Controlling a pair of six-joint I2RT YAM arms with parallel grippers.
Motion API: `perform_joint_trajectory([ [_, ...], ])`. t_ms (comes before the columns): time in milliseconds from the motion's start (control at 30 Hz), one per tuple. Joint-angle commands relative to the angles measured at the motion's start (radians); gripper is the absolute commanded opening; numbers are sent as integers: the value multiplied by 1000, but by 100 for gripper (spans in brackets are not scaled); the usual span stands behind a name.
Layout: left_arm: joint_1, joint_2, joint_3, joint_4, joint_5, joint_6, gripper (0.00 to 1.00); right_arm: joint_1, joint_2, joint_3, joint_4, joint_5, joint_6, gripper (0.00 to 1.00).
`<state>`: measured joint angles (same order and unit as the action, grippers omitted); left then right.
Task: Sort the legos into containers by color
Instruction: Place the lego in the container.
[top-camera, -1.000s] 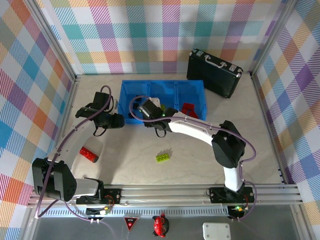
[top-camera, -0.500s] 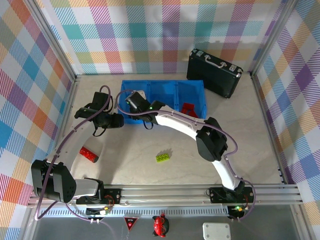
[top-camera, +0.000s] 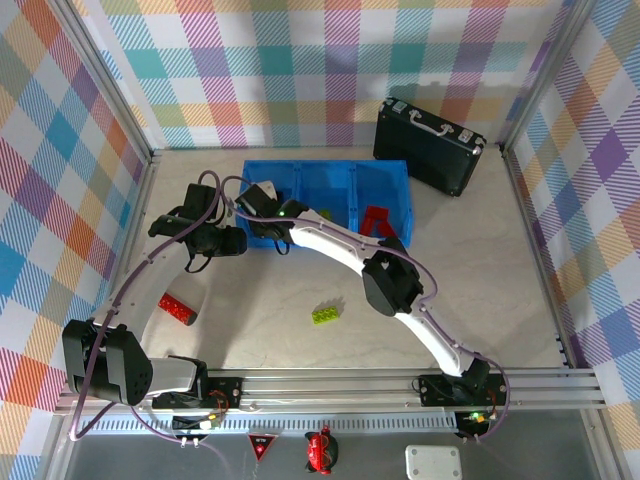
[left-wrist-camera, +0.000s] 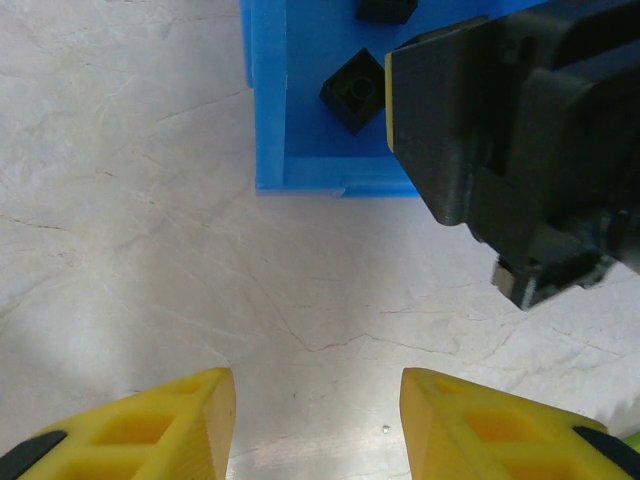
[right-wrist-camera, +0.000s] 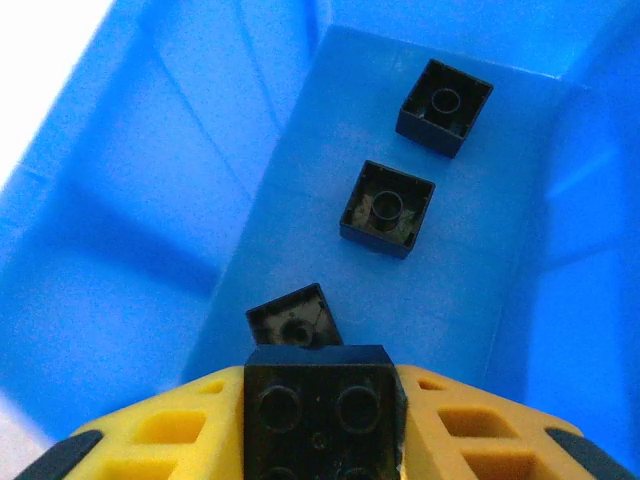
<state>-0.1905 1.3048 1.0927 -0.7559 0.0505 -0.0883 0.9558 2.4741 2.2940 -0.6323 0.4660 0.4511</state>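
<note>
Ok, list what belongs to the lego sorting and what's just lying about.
Job: blue tray; held black brick; black bricks in the tray; red lego in the tray; loose red brick; loose green brick.
Lying about: black case; white box.

Right arm stretches far left, right fingers clamped; left arm bends inward, left fingers parted.

tray — glossy plastic | black lego — matt plastic | tabletop: smooth, veined
</note>
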Motion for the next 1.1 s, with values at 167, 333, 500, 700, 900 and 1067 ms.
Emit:
perform_joint_trajectory([
  [167,21,-22,1,16,-19,9,47,3,28,26,-70,98,-30,36],
  [333,36,-18,3,13,-17,10,47,4,25,12,-86,102,-25,37],
  [500,55,-17,3,17,-10,9,47,4,10,-3,-84,106,-23,42],
  [700,61,-9,4,13,-4,9,47,4,-15,-4,-86,89,-25,47],
  [900,72,-13,4,15,9,9,47,5,-62,-26,-84,72,-27,47],
  [1067,73,-17,3,15,32,13,47,10,-117,-58,-81,2,-36,48],
])
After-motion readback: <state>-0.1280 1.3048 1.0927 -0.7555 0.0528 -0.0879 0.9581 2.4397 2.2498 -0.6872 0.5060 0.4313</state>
